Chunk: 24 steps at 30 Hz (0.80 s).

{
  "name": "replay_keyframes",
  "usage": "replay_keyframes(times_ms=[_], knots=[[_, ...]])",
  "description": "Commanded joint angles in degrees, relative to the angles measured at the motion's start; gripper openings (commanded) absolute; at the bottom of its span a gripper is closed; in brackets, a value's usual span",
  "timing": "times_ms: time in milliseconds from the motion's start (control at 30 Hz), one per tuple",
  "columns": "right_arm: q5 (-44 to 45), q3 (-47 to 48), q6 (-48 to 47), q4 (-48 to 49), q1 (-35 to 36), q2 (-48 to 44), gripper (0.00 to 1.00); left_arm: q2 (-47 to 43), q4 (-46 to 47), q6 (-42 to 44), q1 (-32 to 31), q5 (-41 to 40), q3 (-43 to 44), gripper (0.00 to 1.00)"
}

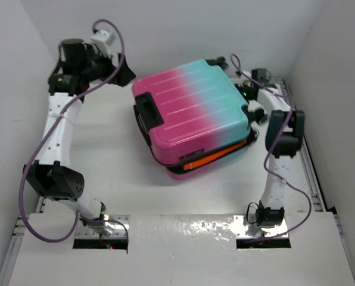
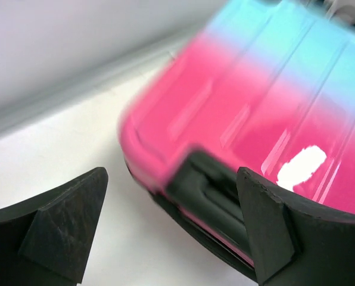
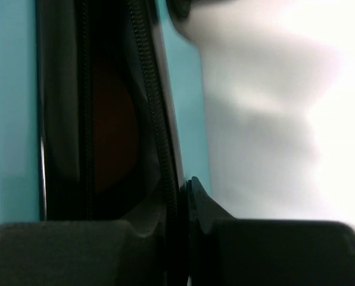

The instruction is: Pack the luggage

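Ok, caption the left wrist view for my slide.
Open left tool facing the pink end of the luggage and its black handle.

Blurred luggage (image 2: pixel 243 107), partly cropped

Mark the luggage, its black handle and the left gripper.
luggage (image 1: pixel 195 101): top external view, middle of the ribbed lid.
black handle (image 1: pixel 148 111): top external view, its middle, pink end.
left gripper (image 2: pixel 171 177): left wrist view, midway between its fingertips.
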Motion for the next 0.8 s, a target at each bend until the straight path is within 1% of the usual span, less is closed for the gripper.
replay_keyframes(times_ms=[0, 33, 67, 100, 133, 167, 200, 267, 300, 333, 367, 400, 433, 467, 500, 533, 567, 600, 667, 700, 733, 767], knots=[[-14.7, 21.76, 0.44, 6.41, 6.02, 7.41, 0.18, -3.2, 3.04, -3.13, 3.93, -2.64, 3.39, 0.86], [-8.51, 24.15, 2.2, 6.14, 4.8, 7.96, 0.26, -2.16, 3.13, -2.96, 4.28, -5.96, 3.57, 0.86], [-4.27, 24.52, 4.05, 6.92, 3.66, 7.88, 0.5, -1.45, 3.13, -2.87, 4.63, -6.95, 3.66, 0.86], [0.73, 23.31, 7.63, 7.36, 2.77, 7.01, 0.57, -0.83, 3.22, -2.78, 5.77, -7.66, 3.57, 0.86], [11.83, 19.81, 8.89, 7.37, -1.06, 4.31, 0.61, 0.56, 4.09, -2.95, 6.39, -8.36, 3.22, 0.86], [16.64, 18.04, 9.86, 7.2, -2.58, 2.54, 0.65, 1.36, 4.88, -3.39, 6.83, -8.72, 2.96, 0.86], [20.7, 16.46, 11.87, 6.93, -3.99, 0.87, 0.7, 2.15, 5.84, -3.74, 7.97, -8.81, 2.61, 0.86], [27.99, 16.0, 13.9, 3.52, -7.33, -2.74, 0.72, 5.66, 8.31, -4.53, 8.59, -9.77, 3.13, 0.85], [29.51, 17.04, 14.0, 2.02, -8.13, -3.19, 0.73, 7.07, 9.1, -4.88, 8.85, -10.13, 4.44, 0.83], [31.53, 18.53, 13.74, -1.99, -8.57, -3.63, 0.73, 10.56, 10.15, -5.32, 8.86, -10.65, 5.49, 0.82], [35.9, 21.86, 12.69, -4.12, -8.57, -4.15, 0.74, 12.34, 11.03, -5.94, 8.86, -10.66, 6.98, 0.8], [38.2, 23.37, 13.2, -6.32, -8.57, -4.51, 0.74, 14.1, 12.52, -6.73, 8.86, -10.66, 7.95, 0.79], [39.97, 24.25, 13.64, -10.61, -8.49, -5.99, 0.74, 17.94, 12.88, -7.26, 8.86, -11.61, 9.01, 0.78], [42.07, 23.48, 13.38, -11.61, -8.49, -7.31, 0.74, 20.16, 12.88, -7.35, 8.68, -11.71, 12.15, 0.77], [45.57, 21.9, 13.21, -10.4, -8.83, -8.71, 0.74, 24.27, 12.28, -6.65, 8.51, -11.97, 13.84, 0.76], [45.78, 17.8, 13.73, -9.17, -9.27, -11.6, 0.74, 25.87, 12.18, -5.78, 8.16, -12.15, 16.29, 0.75], [45.18, 16.37, 14.26, -8.2, -9.89, -12.67, 0.73, 27.46, 12.18, -4.55, 7.28, -12.67, 17.18, 0.75], [43.08, 15.66, 14.43, -9.14, -10.59, -13.29, 0.66, 29.91, 12.62, -3.49, 6.75, -13.55, 17.72, 0.75], [40.87, 14.77, 13.56, -12.48, -10.51, -15.65, 0.56, 32.29, 12.88, -4.62, 6.31, -12.77, 19.64, 0.74], [38.6, 9.9, 13.38, -15.02, -9.55, -17.33, 0.46, 34.4, 12.88, -5.15, 5.96, -11.9, 20.18, 0.71], [38.32, 4.89, 12.42, -14.61, -8.67, -19.78, 0.4, 35.11, 12.88, -4.54, 5.43, -11.71, 20.88, 0.7], [38.75, -0.47, 11.72, -13.12, -7.36, -26.24, 0.33, 35.82, 12.97, -2.88, 4.21, -11.8, 20.8, 0.69]])
